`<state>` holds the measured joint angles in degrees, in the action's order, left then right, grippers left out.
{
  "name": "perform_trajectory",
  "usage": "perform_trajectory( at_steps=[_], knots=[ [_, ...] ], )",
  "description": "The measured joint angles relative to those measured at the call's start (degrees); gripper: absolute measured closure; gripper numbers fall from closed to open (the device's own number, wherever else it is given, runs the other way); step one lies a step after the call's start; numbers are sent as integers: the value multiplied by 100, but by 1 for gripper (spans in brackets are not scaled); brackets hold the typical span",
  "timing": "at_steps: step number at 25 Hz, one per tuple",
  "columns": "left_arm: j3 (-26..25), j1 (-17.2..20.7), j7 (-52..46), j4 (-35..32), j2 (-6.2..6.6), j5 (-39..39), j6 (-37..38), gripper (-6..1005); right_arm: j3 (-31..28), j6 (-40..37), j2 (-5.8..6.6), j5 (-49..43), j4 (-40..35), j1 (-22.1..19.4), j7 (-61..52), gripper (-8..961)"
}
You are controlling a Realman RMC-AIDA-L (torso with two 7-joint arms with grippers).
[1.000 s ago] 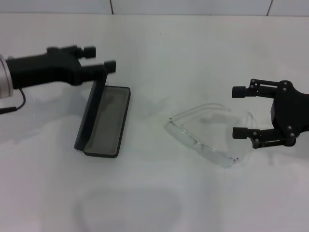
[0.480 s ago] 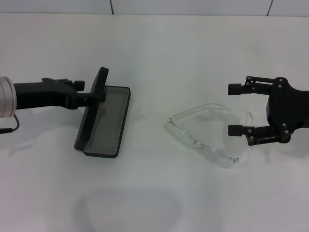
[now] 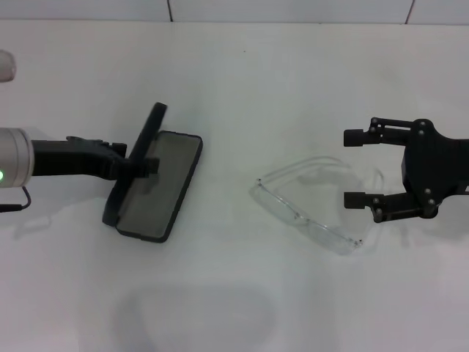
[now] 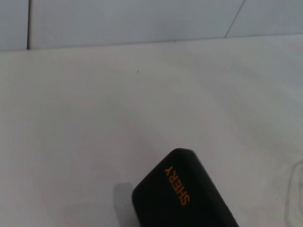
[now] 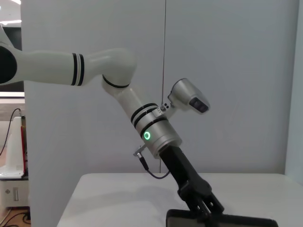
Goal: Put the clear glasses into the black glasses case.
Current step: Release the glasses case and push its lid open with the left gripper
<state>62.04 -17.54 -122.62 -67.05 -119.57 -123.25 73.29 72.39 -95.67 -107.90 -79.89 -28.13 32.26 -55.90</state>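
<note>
Head view shows the left gripper (image 3: 135,165) clamped on the raised lid of the open black glasses case (image 3: 157,187), with the clear glasses (image 3: 308,205) well right of it, just beside the right gripper (image 3: 355,167), whose jaws are apart.

White rounded left arm (image 5: 94,66) with thin black rings and a small green round light. Silver cuff, then a long black part down to the left gripper (image 3: 139,163). Thin black cable by the cuff. Black right gripper (image 3: 357,167) with little shiny screws.

A plain white table (image 3: 242,88) meets a pale panelled wall (image 4: 142,19).
</note>
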Motion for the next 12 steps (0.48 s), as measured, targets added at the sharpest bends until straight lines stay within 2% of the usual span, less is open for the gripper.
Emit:
perform_trajectory(
  at_steps=[4,10,12],
  knots=[
    [19,-82,-60,68,-5,-71,0,238,3,-1,-3,-1,0,0,0,126],
    [-25,-208,-66,194,17,-72,0,445,13,-7,-12,-1,0,-15,3,126],
    [-31,-247,-67,212,31,-76,0,462,11,-20,-24,-1,0,-28,40,126]
  ],
)
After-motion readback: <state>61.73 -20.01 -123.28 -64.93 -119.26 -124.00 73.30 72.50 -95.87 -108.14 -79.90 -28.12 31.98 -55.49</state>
